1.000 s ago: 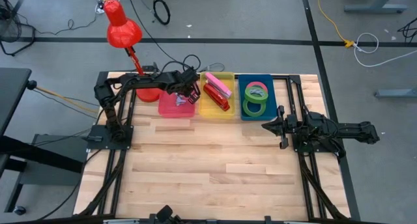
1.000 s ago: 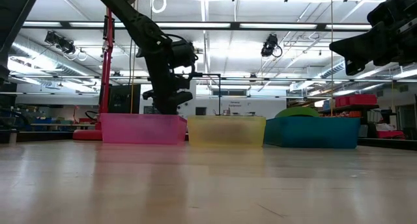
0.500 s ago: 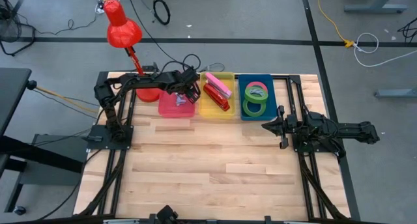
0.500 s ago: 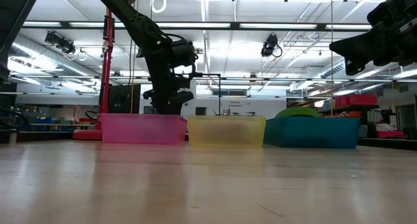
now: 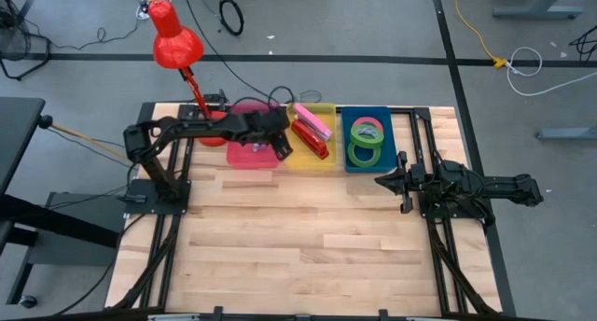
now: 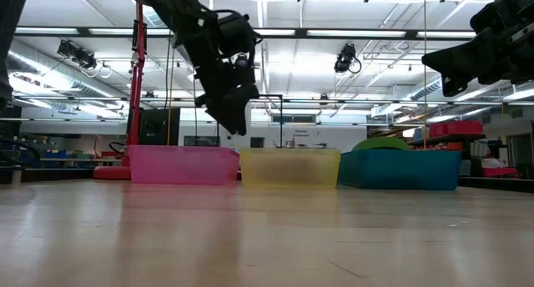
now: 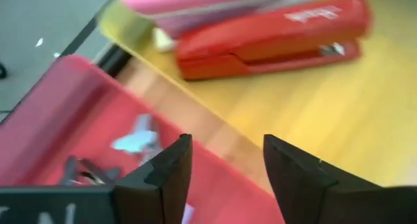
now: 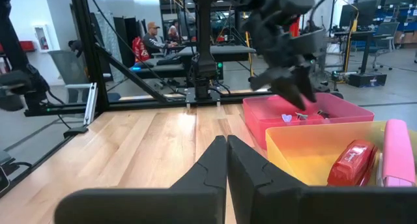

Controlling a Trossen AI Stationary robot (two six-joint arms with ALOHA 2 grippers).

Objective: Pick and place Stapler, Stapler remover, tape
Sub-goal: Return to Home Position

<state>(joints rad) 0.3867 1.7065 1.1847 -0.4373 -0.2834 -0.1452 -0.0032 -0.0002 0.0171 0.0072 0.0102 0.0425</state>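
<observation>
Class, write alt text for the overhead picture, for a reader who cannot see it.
Seen from above, the left claw hangs open and empty over a pink bin's edge, beside a yellow bin with two staplers and a blue bin with three tape rings. The right claw waits shut above the table's right side.

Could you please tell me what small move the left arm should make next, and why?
Probably draw the left gripper back toward its base. It hangs open and empty above the pink bin's edge, the staple removers lie inside, and the staplers and tape sit in the neighbouring bins. The right gripper waits shut at the right.
</observation>
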